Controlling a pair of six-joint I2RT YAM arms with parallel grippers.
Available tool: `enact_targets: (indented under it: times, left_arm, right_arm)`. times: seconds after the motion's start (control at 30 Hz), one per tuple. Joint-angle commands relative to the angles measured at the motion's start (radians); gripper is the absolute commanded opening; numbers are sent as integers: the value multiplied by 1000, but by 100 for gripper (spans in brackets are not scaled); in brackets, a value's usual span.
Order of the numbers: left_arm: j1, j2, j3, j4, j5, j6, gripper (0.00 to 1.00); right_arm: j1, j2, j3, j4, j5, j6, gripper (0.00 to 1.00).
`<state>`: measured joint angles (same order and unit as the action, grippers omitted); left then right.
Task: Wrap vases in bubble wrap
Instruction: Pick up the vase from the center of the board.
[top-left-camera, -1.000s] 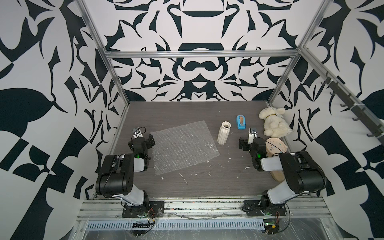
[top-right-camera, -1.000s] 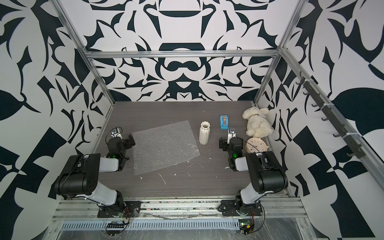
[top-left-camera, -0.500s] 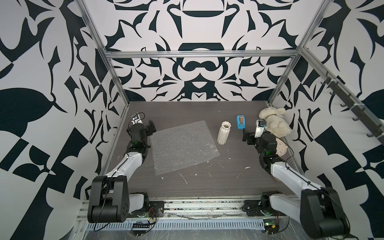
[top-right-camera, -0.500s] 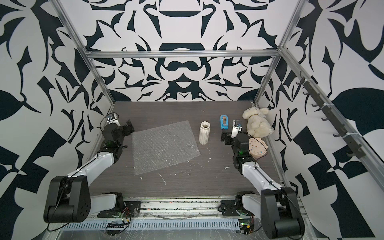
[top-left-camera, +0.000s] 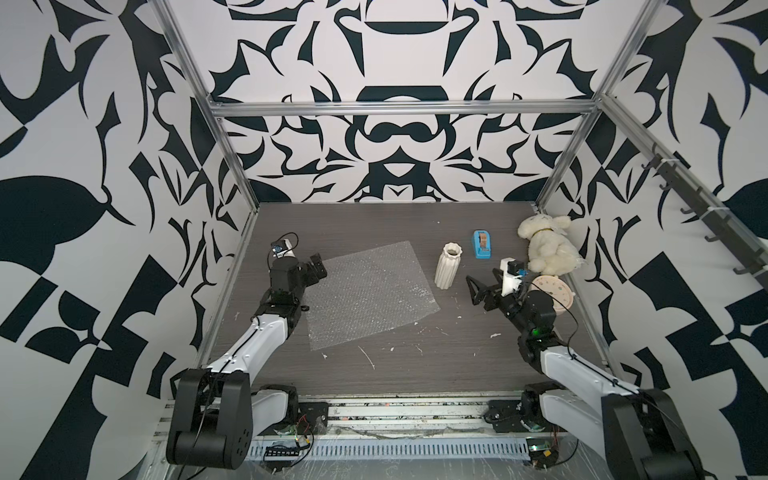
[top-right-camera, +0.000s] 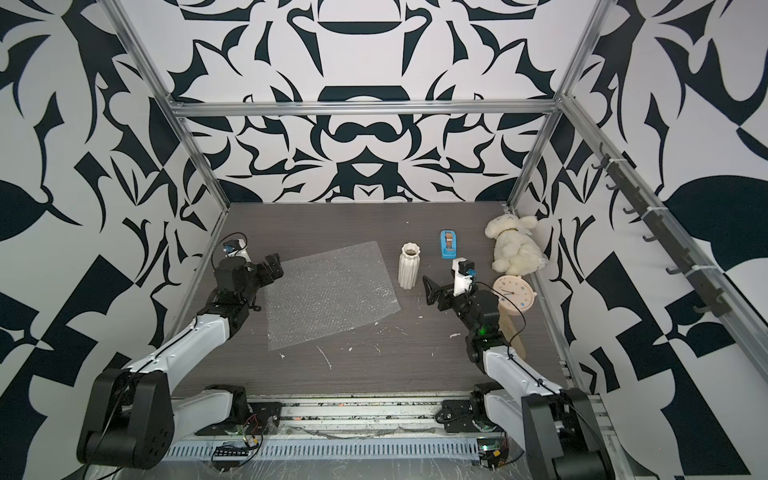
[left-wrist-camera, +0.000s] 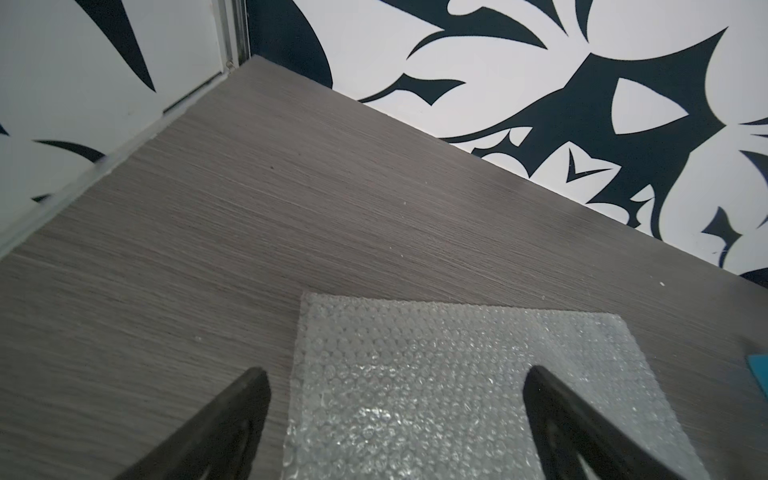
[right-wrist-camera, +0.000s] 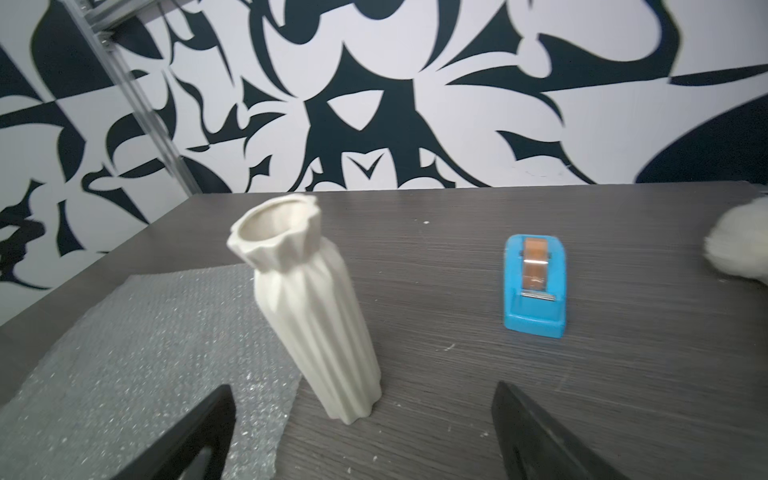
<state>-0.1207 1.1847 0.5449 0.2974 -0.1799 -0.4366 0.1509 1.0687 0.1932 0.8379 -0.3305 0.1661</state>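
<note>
On the dark grey wood-grain bench (top-left-camera: 374, 374), the clear rectangular sheet of bubble wrap (top-left-camera: 370, 295) lay flat, left of the middle and a little turned. The small cream-white ribbed ceramic vase with the scalloped rim (top-left-camera: 448, 266) stood upright just beside the right edge of the sheet, toward its near right corner; whether its foot touched the plastic I could not tell. The left gripper (top-left-camera: 316, 266) hung at the far left corner of the sheet, its jaws spread wide with nothing between them, and in the left wrist view the left edge of the sheet ran between the two black fingers (left-wrist-camera: 249, 399). The right gripper (top-left-camera: 482, 286) was to the right of the vase and pointed toward it, also fully spread and empty, apart from the vase. A blue plastic tape dispenser (top-left-camera: 482, 245) sat right of the vase, a little farther back. A cream plush bunny (top-left-camera: 546, 249) lay at the far right, and a round cream clock face (top-left-camera: 552, 291) lay just nearer than it, close to the right arm.
</note>
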Motion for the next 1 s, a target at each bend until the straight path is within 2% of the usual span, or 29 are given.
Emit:
enact_targets:
  times: [0.0, 0.1, 0.27, 0.73, 0.87, 0.97]
  left_arm:
    - [1, -7, -13, -1, 52, -64, 100]
    - [1, -1, -11, 0, 74, -68, 100]
    - [1, 8, -8, -1, 81, -62, 100]
    - [1, 8, -30, -57, 127, -65, 100]
    - [0, 3, -24, -107, 135, -61, 100]
    - [1, -16, -29, -121, 129, -57, 99]
  right_arm:
    - [68, 71, 14, 190, -47, -110, 100]
    - [115, 168, 39, 227, -29, -162, 100]
    - [116, 337, 53, 383, 7, -153, 100]
    - [103, 640, 195, 586, -31, -124, 100]
    - [99, 706, 253, 586, -90, -128, 99]
    - [100, 723, 269, 587, -80, -133, 99]
